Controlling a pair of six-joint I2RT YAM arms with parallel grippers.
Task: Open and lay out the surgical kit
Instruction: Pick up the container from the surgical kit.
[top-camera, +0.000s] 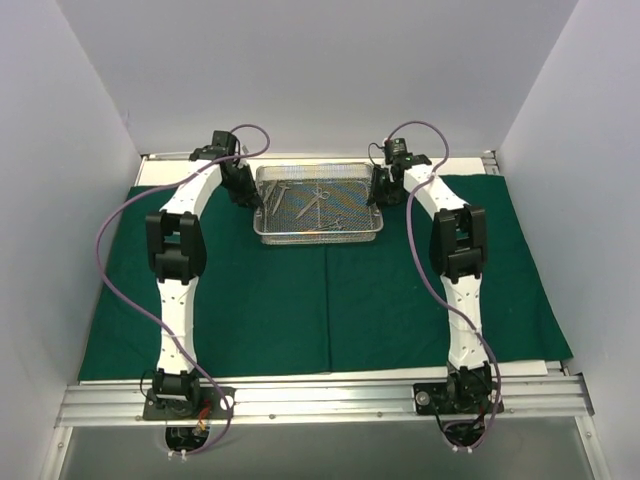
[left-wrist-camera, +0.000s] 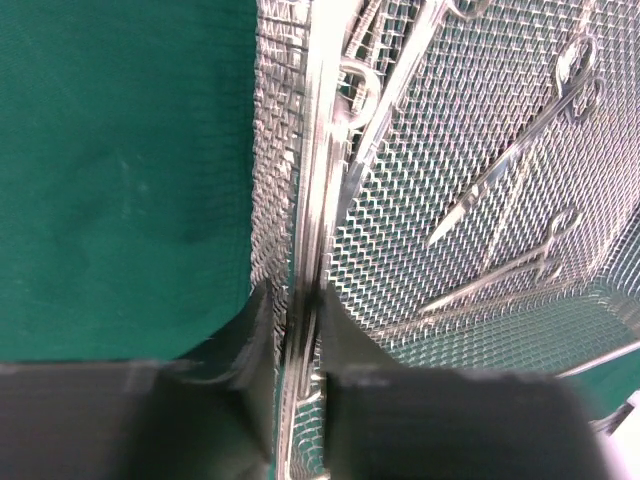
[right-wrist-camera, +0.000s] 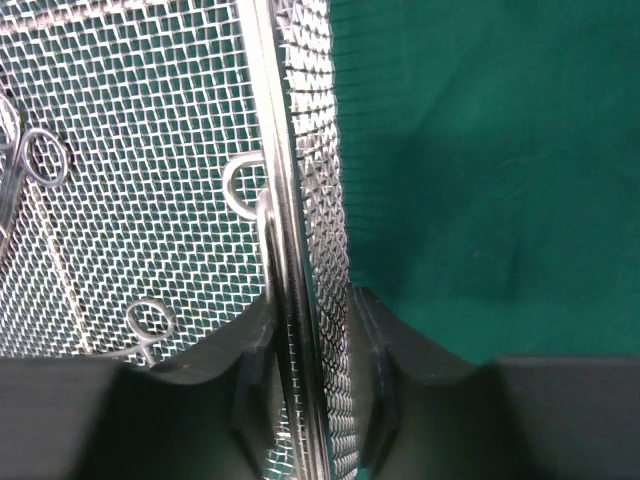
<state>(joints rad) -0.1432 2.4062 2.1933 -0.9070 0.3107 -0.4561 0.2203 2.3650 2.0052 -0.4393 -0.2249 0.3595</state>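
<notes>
The dark green drape lies spread flat over the table. On its far middle stands the silver wire-mesh tray, with several thin steel scissors and forceps inside. My left gripper reaches down at the tray's left end. In the left wrist view the left gripper pinches that end wall, one finger on each side. My right gripper is at the tray's right end. In the right wrist view the right gripper straddles the right wall, closed in on it.
An aluminium rail carrying both arm bases runs along the near edge. White walls enclose the left, right and back. Purple cables loop beside each arm. A bare white strip of table shows behind the drape.
</notes>
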